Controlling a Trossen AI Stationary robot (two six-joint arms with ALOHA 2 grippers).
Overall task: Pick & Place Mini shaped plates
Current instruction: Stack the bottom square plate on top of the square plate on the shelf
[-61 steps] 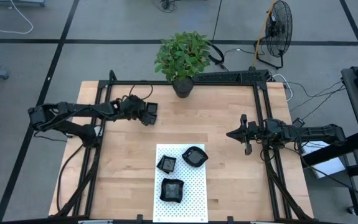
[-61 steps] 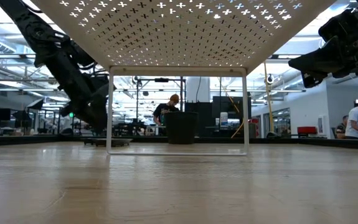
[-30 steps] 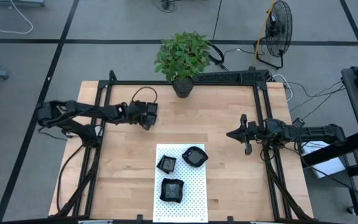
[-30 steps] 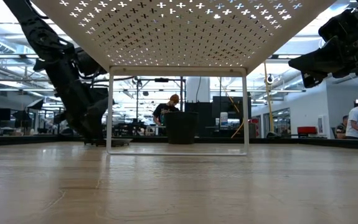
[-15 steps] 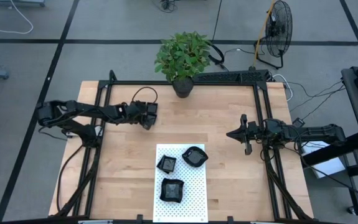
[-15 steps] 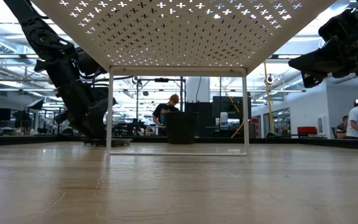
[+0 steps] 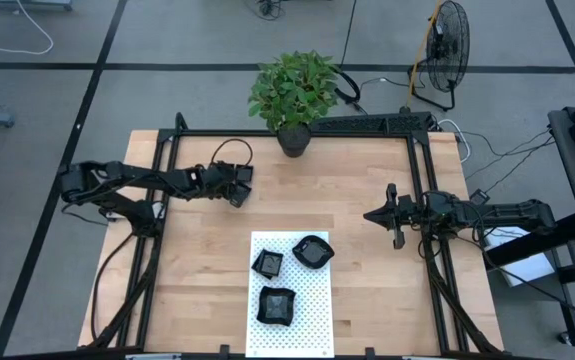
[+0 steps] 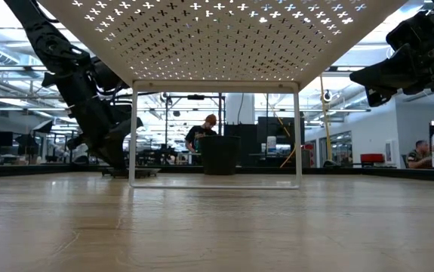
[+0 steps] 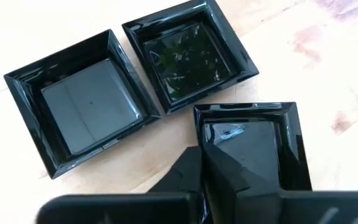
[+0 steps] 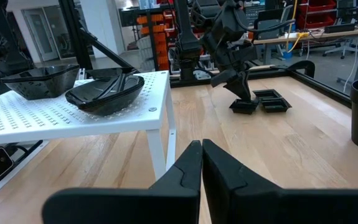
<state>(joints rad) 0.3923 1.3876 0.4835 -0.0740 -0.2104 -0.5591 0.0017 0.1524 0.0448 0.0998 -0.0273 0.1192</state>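
Observation:
Three square black mini shaped plates lie on the wood at the far left, in the left wrist view: one point(image 9: 88, 112), a second point(image 9: 188, 56), and a third point(image 9: 253, 146). My left gripper point(image 9: 202, 152) point(image 7: 235, 190) is shut on the third plate. Three more black plates point(image 7: 268, 263) point(image 7: 313, 251) point(image 7: 276, 305) sit on the white dotted stand point(image 7: 307, 300) at the near middle. My right gripper point(image 7: 369, 214) hangs shut and empty above the table's right side. My left gripper pinches one side wall of the third plate point(image 9: 198, 127). One finger point(image 9: 231, 168) is inside the dish and the other point(image 9: 179, 177) is outside it. The fingers come from above, slanting down. The plate's bottom rests on the table point(image 10: 244, 107).
A potted plant point(image 7: 293, 135) stands at the far middle edge. The white stand is raised on thin legs point(image 8: 132, 136) point(image 8: 300, 136). Bare wood lies between the stand and both arms. People are at desks in the room behind point(image 8: 428, 155).

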